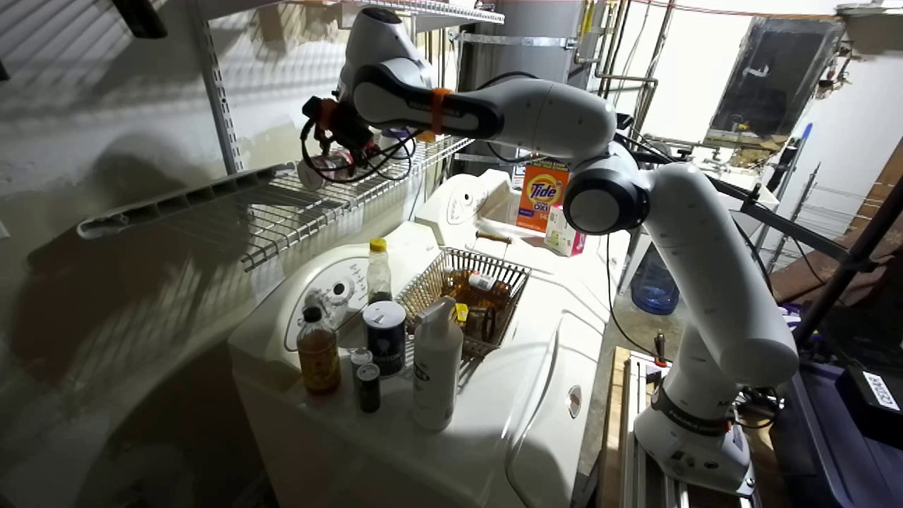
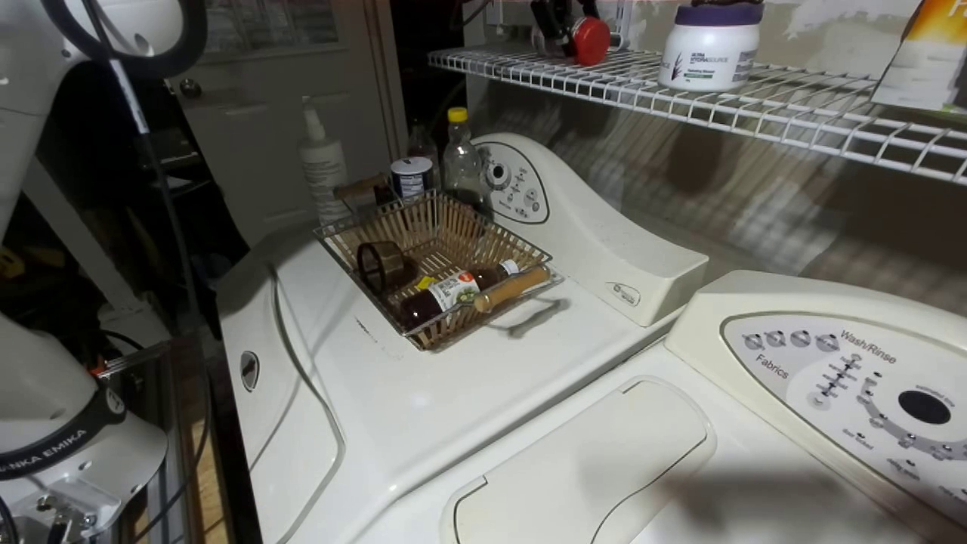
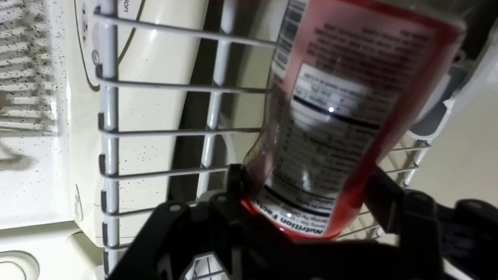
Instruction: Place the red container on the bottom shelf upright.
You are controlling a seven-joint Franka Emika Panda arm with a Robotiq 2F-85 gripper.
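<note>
The red container (image 3: 338, 116) is gripped near one end in the wrist view, its label text upside down there. It lies tipped on its side over the bottom shelf (image 1: 303, 215), with a pale end to the left and the red body (image 1: 337, 164) towards the gripper. Its round red end (image 2: 591, 41) shows in an exterior view. My gripper (image 3: 307, 177) has a finger on each side of it; the gripper (image 1: 356, 152) is partly hidden by cables. The shelf's wire front edge (image 2: 627, 91) runs below the container. I cannot tell if the container touches the wires.
A white jar with a purple lid (image 2: 710, 51) and an orange-and-white box (image 2: 922, 64) stand on the same shelf. A long strip (image 1: 183, 201) lies along the wall side. A higher wire shelf (image 1: 451, 8) hangs above. Below are a basket (image 1: 423, 282) and several bottles.
</note>
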